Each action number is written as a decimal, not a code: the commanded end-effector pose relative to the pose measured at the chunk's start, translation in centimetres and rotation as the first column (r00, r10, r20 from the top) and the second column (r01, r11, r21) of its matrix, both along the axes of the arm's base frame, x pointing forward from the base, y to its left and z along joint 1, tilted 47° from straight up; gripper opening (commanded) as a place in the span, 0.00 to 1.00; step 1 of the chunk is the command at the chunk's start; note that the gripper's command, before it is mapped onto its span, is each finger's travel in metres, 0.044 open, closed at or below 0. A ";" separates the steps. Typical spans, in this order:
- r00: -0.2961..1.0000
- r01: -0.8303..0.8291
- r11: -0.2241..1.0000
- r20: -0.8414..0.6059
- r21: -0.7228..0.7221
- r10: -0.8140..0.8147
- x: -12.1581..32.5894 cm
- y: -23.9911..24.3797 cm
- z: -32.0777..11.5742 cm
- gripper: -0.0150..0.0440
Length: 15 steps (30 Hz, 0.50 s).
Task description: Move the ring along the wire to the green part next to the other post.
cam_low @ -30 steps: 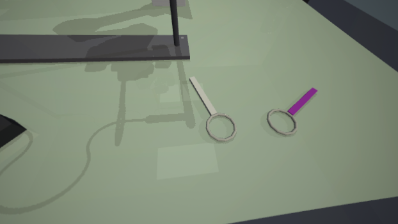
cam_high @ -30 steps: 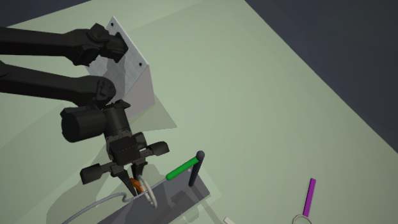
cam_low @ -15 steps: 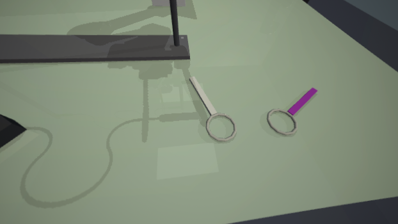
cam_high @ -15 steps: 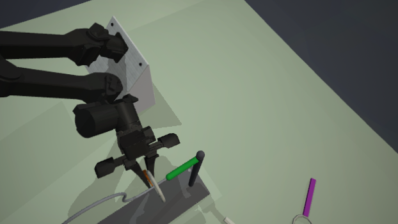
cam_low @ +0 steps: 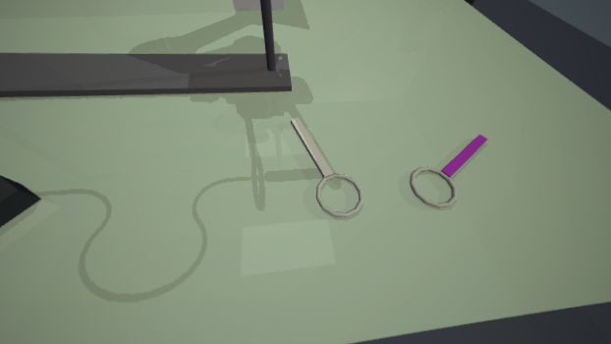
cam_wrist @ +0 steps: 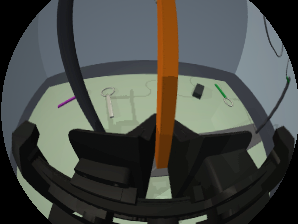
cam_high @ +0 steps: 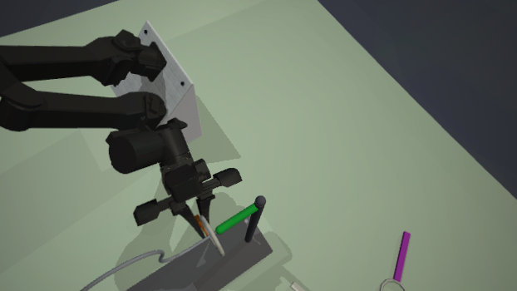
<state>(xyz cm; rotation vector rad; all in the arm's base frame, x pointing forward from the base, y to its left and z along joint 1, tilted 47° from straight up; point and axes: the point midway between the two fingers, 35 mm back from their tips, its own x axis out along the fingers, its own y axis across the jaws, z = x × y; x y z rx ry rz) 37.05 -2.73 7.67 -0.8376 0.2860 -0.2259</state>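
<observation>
My gripper [cam_high: 205, 229] [cam_wrist: 160, 117] is shut on the orange handle [cam_high: 201, 225] [cam_wrist: 168, 65]. The pale ring [cam_high: 217, 242] shows nearly edge-on in the top view, at the inner end of the green part [cam_high: 237, 219] beside the dark post [cam_high: 254, 222] [cam_low: 268, 36] [cam_wrist: 73, 65]. The thin grey wire [cam_high: 137, 260] [cam_wrist: 270, 41] meets the ring there. It seems to pass through the ring, but whether they touch cannot be told. The other green part [cam_wrist: 288, 80] and its post [cam_wrist: 273, 111] show at the right of the wrist view.
A dark base strip [cam_high: 245, 257] [cam_low: 98, 74] lies under the wire. Loose rings with a white handle [cam_low: 311, 147] [cam_wrist: 110, 106], a magenta handle [cam_high: 401, 255] [cam_low: 464, 155] [cam_wrist: 66, 103] and a green handle [cam_wrist: 220, 91] lie on the table. A dark block [cam_low: 12, 201] [cam_wrist: 198, 91] stands there too.
</observation>
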 end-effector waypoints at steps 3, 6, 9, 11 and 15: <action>1.000 -0.001 1.000 0.002 0.005 0.001 0.0 0.6 -0.5 0.00; 1.000 -0.002 1.000 0.002 0.005 0.002 -0.1 0.8 -0.7 0.00; 1.000 -0.002 1.000 0.003 0.005 0.002 -0.1 1.0 -1.0 0.00; 1.000 -0.002 1.000 0.003 0.006 0.002 -0.1 1.1 -1.1 0.00; 1.000 -0.002 1.000 0.003 0.006 0.002 -0.1 1.4 -1.4 0.00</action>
